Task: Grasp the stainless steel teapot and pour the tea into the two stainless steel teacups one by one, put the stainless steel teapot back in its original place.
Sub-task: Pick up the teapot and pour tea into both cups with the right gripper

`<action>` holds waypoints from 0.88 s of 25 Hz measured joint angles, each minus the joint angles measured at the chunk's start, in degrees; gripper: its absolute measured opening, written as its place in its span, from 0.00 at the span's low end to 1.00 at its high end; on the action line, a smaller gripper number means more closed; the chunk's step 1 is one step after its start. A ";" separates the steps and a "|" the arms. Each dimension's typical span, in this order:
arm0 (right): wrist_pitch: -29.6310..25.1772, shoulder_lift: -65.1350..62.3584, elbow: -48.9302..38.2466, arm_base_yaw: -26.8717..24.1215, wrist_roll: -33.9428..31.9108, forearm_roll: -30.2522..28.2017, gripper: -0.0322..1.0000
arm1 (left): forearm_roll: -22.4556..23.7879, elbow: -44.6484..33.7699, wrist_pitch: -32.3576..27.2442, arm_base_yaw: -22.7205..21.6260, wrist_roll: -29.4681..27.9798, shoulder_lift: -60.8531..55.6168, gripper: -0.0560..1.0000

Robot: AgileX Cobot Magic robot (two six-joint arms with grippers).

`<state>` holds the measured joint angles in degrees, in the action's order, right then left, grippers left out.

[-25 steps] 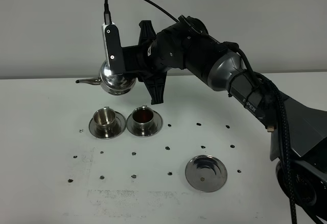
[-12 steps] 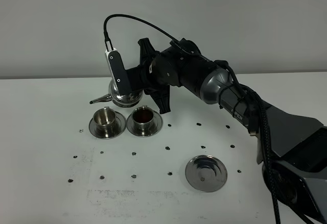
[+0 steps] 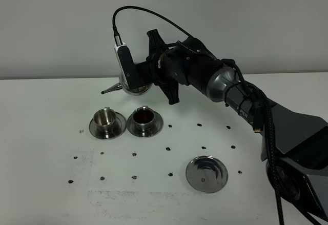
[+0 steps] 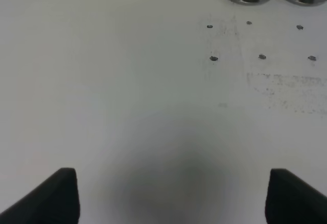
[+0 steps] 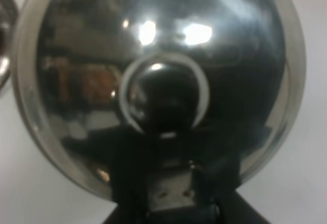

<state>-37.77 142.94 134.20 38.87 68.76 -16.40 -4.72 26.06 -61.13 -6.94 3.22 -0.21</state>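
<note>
Open table between teacups and disc (front right).

One teapot, two teacups, two saucers, one larger disc

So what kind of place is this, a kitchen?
Probably a robot test lab, not a kitchen: a white table with rows of black dots, a blank wall, and a robot arm holding the teapot.

Mirror-silver are the stainless steel teapot, left teacup, right teacup and near-right round disc, the tea dark reddish-brown, the bench white with rows of small dark dots, the arm black with a grey band.
</note>
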 joint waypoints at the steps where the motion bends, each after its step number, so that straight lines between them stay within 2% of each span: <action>1: 0.59 0.00 0.00 0.00 0.00 -0.49 0.20 | 0.00 0.00 0.00 0.00 0.00 0.00 0.74; 7: 2.51 0.00 0.00 0.11 0.53 -3.13 0.20 | 0.00 0.00 0.00 0.00 0.00 0.00 0.74; 22: 1.47 2.35 0.18 0.57 1.26 -2.78 0.20 | 0.00 0.00 0.00 0.00 0.00 0.00 0.74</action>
<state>-36.31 145.29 134.38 39.43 70.03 -19.18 -4.72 26.06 -61.13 -6.94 3.22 -0.21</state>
